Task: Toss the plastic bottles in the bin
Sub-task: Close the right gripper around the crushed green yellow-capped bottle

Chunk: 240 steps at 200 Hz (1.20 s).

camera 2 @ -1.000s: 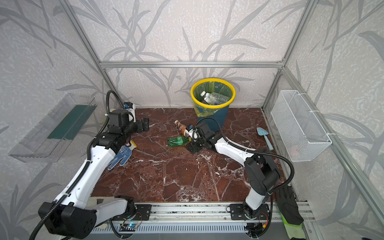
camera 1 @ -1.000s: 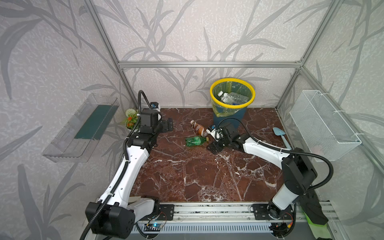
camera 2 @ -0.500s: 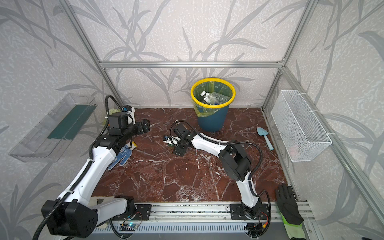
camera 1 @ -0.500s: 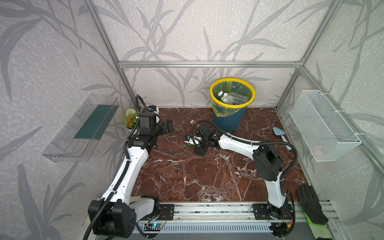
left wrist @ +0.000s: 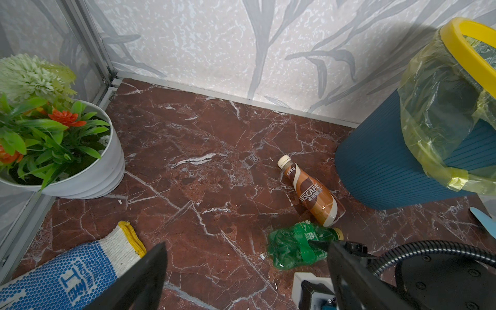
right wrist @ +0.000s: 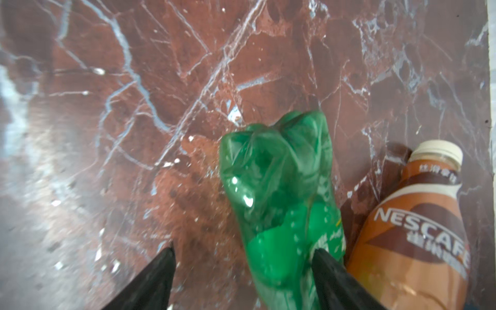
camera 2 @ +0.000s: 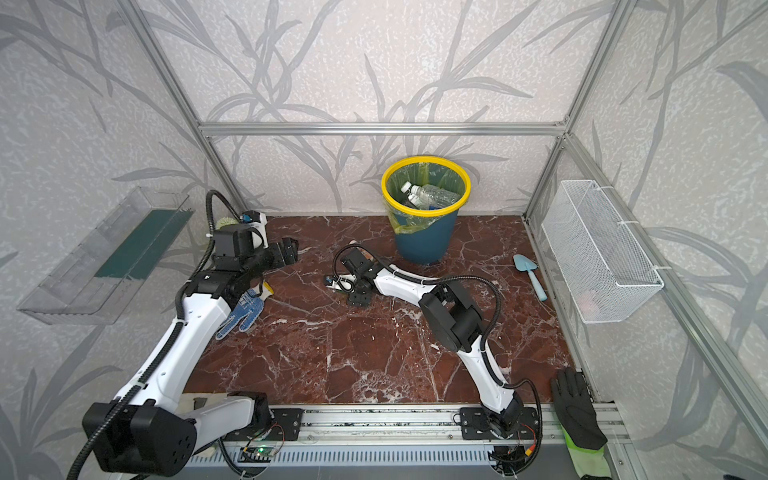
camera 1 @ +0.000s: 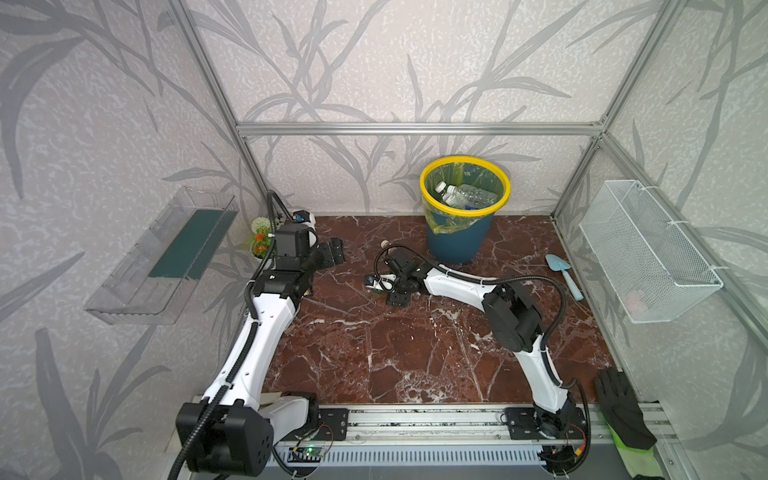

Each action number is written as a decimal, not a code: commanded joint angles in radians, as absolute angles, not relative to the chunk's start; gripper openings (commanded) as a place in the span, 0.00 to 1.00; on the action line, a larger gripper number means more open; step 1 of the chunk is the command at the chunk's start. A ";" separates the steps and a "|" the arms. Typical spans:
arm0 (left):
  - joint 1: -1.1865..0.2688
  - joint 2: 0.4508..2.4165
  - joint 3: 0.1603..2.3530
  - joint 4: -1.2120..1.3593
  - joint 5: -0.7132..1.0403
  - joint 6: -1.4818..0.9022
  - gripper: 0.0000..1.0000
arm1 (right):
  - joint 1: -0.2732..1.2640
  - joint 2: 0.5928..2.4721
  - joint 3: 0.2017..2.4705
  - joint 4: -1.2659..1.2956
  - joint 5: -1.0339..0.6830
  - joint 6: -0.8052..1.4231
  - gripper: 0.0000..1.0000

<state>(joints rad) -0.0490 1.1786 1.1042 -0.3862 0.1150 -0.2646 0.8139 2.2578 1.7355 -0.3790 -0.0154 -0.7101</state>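
A crushed green bottle (right wrist: 281,201) lies on the red marble floor between the fingers of my right gripper (right wrist: 241,257). One finger (right wrist: 330,268) touches its side; the other stands clear, so the gripper is open. A brown Nescafe bottle (right wrist: 410,241) lies right beside it. In the left wrist view the green bottle (left wrist: 298,247) and the brown bottle (left wrist: 311,196) lie near the bin (left wrist: 402,161). My left gripper (left wrist: 241,255) hangs open and empty, short of them. The bin (camera 1: 455,245) holds clear bottles (camera 1: 461,195). In both top views the right gripper (camera 1: 388,291) covers the green bottle.
A flower pot (left wrist: 88,171) sits in the back left corner, with a blue-dotted glove (camera 2: 243,311) under my left arm. A light-blue trowel (camera 1: 563,274), a wire basket (camera 1: 648,253) and a black glove (camera 1: 623,411) are on the right. A clear shelf (camera 1: 166,253) hangs on the left wall.
My right arm swung left from beside the bin and lowered over the green bottle, its jaws narrowing. My left gripper stayed in place and narrowed a little.
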 commanded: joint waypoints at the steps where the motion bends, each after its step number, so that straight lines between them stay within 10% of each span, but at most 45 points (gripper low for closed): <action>1: -0.041 1.153 1.108 -0.366 0.130 -0.272 0.92 | 0.803 2.290 1.777 -0.352 -0.009 -0.732 0.80; 132: -0.029 1.148 1.111 -0.367 0.150 -0.277 0.91 | 0.793 2.267 1.793 -0.381 -0.081 -0.683 0.40; 240: -0.025 1.147 1.113 -0.371 0.167 -0.284 0.90 | 0.833 2.013 1.465 -0.388 -0.156 -0.471 0.43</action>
<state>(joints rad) -0.0322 1.1683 1.1042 -0.3805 0.1555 -0.2699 0.8280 2.0621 1.5120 -0.3687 -0.1322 -0.5491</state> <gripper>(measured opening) 0.906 0.405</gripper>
